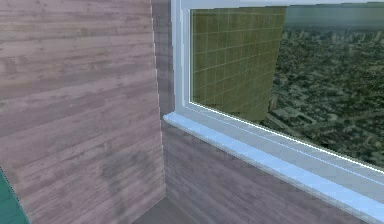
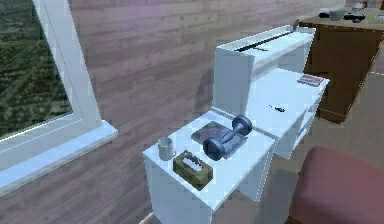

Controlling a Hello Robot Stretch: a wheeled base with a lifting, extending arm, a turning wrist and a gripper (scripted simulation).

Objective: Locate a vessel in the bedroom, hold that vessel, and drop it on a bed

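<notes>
— Four things are counted on the small white table in the arm side view. Which one is taken for the vessel?
— A small grey cup is stood upright at the table's corner nearest the window. It is the only cup-shaped thing seen.
— What is set around it?
— A tissue box is placed just beside the cup, along the table's near edge. A blue dumbbell is laid near the table's middle, and a dark flat book is laid under it.
— And past the table?
— A white desk with a raised back shelf is set just beyond the table, along the same wall. A brown dresser is seen farther still from the table, and a dark red seat is seen near the table, on the side away from the wall.
— What is shown ahead?
— A corner of plank wall is met by a window with a white sill; rooftops are seen through the glass.
— And the gripper?
— Its state cannot be told.
</notes>
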